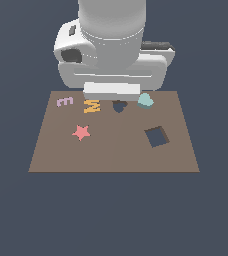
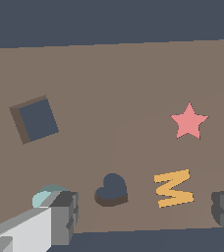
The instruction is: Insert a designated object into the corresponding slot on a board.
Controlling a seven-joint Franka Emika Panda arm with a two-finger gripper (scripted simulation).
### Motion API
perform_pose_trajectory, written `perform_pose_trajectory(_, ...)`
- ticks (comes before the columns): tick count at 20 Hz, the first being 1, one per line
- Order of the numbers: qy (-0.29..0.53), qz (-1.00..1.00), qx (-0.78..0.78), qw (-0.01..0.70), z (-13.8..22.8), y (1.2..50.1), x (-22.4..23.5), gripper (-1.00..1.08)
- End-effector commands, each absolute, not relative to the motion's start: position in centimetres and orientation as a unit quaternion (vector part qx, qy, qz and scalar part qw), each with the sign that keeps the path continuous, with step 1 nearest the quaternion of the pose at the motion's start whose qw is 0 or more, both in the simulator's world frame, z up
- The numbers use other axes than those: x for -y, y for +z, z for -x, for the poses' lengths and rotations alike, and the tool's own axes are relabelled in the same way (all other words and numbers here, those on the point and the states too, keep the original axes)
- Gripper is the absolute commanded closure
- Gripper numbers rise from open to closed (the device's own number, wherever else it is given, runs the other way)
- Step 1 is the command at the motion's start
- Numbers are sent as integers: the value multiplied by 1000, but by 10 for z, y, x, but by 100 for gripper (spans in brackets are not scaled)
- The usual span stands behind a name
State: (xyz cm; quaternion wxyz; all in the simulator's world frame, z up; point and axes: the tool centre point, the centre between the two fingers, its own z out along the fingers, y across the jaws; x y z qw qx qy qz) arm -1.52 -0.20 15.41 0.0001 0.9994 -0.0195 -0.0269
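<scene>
The pale teal heart-like block (image 1: 145, 100) rests on the brown board (image 1: 111, 152) near its far edge, to the exterior view's right of the dark heart-shaped slot (image 1: 118, 106). The arm's white hand (image 1: 111, 91) hangs above the board's far edge and hides its fingers in that view. In the wrist view my gripper (image 2: 146, 219) is open with nothing between its fingers. One finger (image 2: 65, 216) covers part of the teal block (image 2: 46, 195). The slot (image 2: 113, 188) lies on the board (image 2: 109, 74) between the two fingers.
A larger square hole (image 1: 157, 136) (image 2: 35, 118) is cut in the board toward the exterior view's right. An orange M (image 1: 91, 105) (image 2: 173, 188), a red star (image 1: 81, 132) (image 2: 189, 121) and a purple letter (image 1: 64, 101) lie toward its left.
</scene>
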Motion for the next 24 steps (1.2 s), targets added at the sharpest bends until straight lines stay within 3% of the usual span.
perform_pose_trajectory(1, -27, -999, 19, 0, 15, 154, 2, -92)
perform_pose_trajectory(13, -24, -999, -48, 0, 16, 142, -15, -92)
perform_pose_trajectory(24, -16, -973, -230, -1, 30, 110, -60, -92)
